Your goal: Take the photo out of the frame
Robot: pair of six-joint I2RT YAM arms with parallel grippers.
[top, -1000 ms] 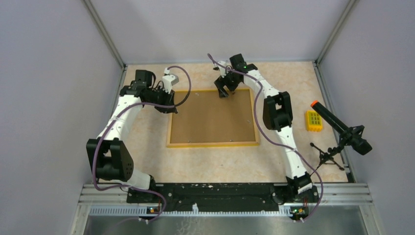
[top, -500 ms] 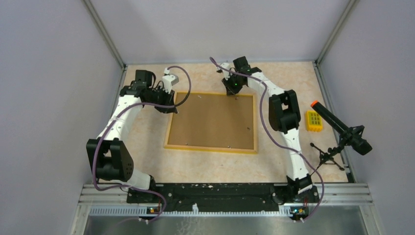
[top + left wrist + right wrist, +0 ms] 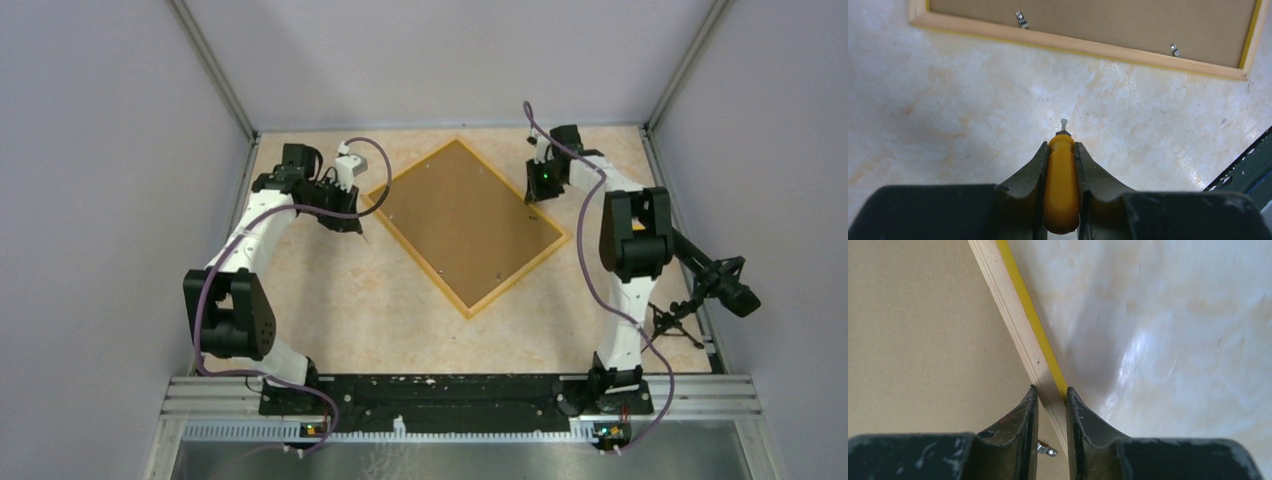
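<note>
On the table [image 3: 330,300], frame [image 3: 466,222] lying back-up, right hand [image 3: 1050,390] clamped on its rim, left hand [image 3: 1062,146] gripping yellow-handled tool [image 3: 1061,190].

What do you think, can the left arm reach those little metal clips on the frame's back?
Probably yes. The left gripper holds a screwdriver pointing at the frame, the clips sit just inside its near rim, and only bare table lies between.

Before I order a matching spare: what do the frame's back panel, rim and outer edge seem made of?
On the frame, the back panel looks like matte brown fibreboard: uniform, grainless. The rim seems bare light wood, with faint grain and specks. The outer edge looks coated smooth yellow, paint or laminate; can't tell.
</note>
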